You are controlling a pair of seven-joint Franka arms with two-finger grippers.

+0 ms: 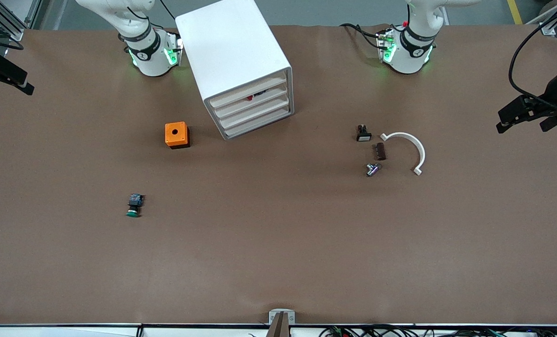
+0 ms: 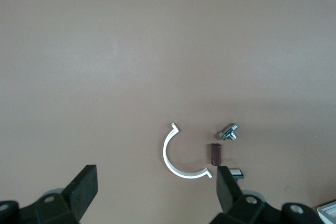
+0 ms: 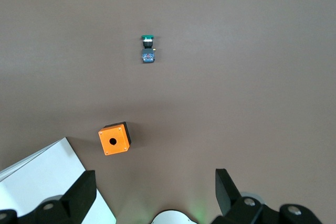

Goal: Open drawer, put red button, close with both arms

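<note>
top drawer (image 1: pixel 249 91) of four shut, front facing lower right of frame, red button (image 1: pixel 249 98) peeking inside, left gripper (image 2: pixel 155 186) and right gripper (image 3: pixel 152 191) both wide, empty

Red button (image 1: pixel 249 98) inside the drawer (image 1: pixel 250 91).

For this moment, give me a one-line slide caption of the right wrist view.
Right gripper hangs open above the table, over an orange box beside the white cabinet, with a green button lying apart.
</note>
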